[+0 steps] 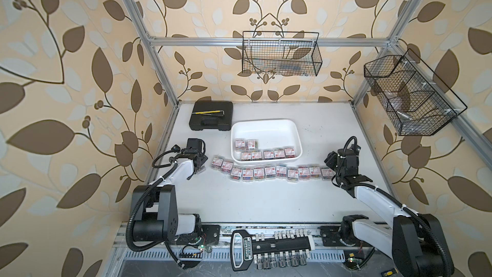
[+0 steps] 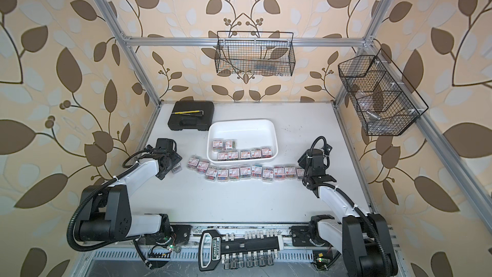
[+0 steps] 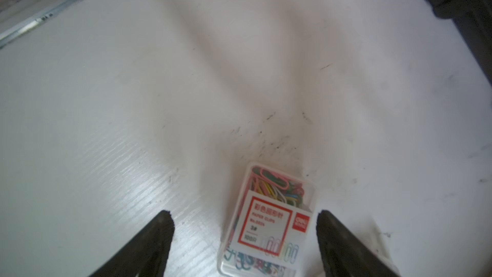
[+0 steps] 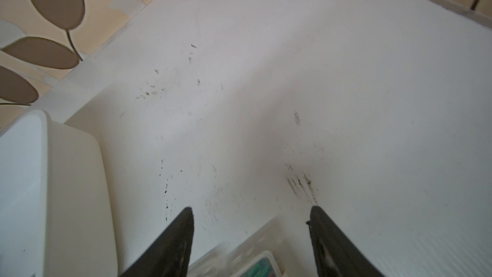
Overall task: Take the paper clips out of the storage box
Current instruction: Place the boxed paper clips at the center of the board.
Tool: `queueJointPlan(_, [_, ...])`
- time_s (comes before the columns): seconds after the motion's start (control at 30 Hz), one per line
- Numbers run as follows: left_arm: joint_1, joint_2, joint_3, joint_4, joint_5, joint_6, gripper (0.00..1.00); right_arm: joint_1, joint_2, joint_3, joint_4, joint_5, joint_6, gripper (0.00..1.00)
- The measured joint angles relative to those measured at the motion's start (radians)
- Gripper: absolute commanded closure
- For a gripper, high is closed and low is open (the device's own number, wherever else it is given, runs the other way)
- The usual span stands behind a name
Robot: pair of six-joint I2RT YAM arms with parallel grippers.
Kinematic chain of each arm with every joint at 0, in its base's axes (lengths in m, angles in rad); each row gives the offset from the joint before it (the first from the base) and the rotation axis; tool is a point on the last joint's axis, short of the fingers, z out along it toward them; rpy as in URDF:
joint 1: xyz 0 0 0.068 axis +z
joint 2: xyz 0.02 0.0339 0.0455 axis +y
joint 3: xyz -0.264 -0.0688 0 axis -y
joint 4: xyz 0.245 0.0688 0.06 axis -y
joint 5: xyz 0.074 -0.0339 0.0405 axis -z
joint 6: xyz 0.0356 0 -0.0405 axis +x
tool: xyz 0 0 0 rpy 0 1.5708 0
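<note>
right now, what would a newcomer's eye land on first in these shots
A long row of little clear clip boxes lines the table in front of the white tray, which holds more boxes along its near side. The left gripper hangs open over one box just off the row's left end.

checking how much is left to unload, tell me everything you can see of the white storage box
The storage box is a shallow white rectangular tray with rounded corners, smooth like plastic. It sits flat on the white table, mid-table, right of the black case. Seven clear boxes of paper clips lie inside toward its near wall; its far half is bare. Whether the case touches it is unclear.
</note>
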Motion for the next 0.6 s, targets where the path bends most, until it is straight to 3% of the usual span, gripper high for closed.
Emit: queueJointPlan(0.6, [0.013, 0.062, -0.021, 0.159, 0.152, -0.029, 0.12, 0.001, -0.006, 0.000, 0.000, 0.000, 0.000, 0.30])
